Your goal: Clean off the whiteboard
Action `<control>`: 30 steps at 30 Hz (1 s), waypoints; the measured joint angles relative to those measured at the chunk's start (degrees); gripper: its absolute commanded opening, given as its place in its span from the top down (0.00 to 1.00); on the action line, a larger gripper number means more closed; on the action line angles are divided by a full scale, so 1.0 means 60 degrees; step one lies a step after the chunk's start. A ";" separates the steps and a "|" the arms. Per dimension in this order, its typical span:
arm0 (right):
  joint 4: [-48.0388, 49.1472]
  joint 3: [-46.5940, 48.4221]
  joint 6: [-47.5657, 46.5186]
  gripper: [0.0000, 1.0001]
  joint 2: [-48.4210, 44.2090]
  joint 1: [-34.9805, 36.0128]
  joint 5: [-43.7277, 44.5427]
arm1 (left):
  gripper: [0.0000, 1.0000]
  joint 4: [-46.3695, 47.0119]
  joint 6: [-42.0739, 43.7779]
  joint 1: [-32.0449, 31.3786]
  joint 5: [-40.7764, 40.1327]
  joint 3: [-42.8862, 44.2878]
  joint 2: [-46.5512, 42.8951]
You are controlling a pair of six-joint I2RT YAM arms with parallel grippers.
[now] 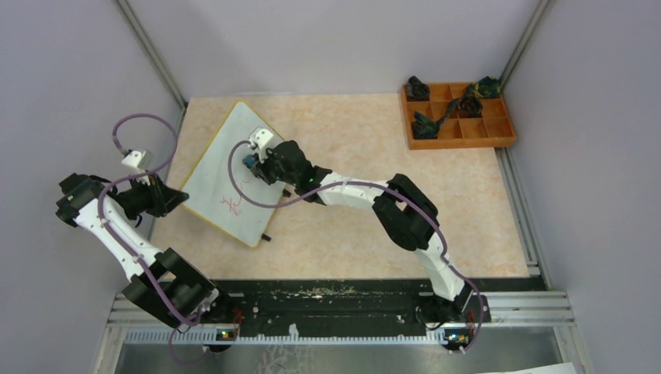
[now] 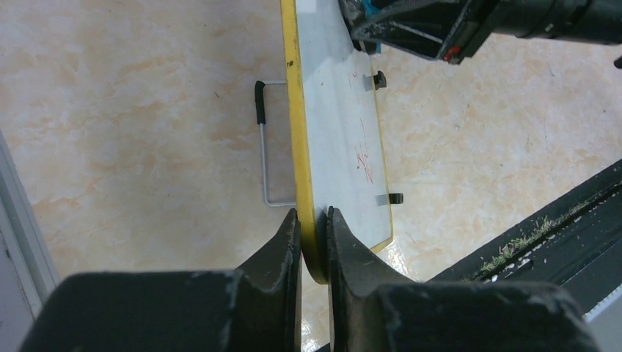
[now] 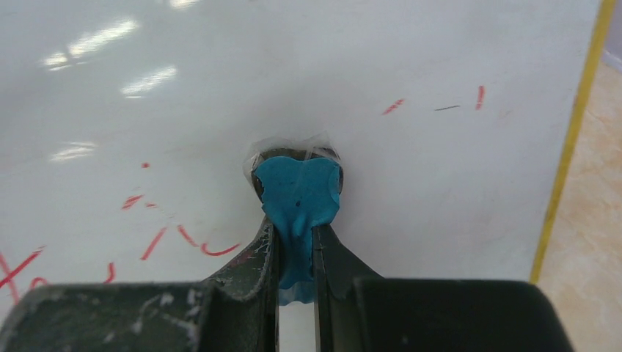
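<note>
Blue wiping pad point(image 3: 297, 191) clenched in right end effector point(image 3: 295, 235), whiteboard point(image 2: 341, 147) edge clamped by left end effector point(image 2: 314, 216) (as anchor): press flat, sweep through red marks point(image 3: 158, 242).

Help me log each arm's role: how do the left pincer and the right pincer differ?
The left pincer clamps the thin yellow edge of the large white rectangular whiteboard; the right pincer grips a soft blue wiping pad. The left sits at the board's corner, the right over its red-marked face. Both are shut on something.
</note>
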 measured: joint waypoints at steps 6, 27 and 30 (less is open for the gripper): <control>0.0386 -0.0612 0.0091 1.00 -0.0397 0.0801 0.0058 | 1.00 0.0011 -0.0018 0.0000 -0.0007 0.0000 -0.0051; 0.0375 -0.0579 0.0812 1.00 -0.0561 0.2233 -0.0204 | 1.00 0.0153 -0.0018 0.0000 -0.0022 -0.0091 -0.0131; 0.0248 -0.0444 0.0812 1.00 -0.0543 0.2051 -0.0186 | 1.00 0.0168 -0.0018 -0.0015 -0.0022 -0.0106 -0.0135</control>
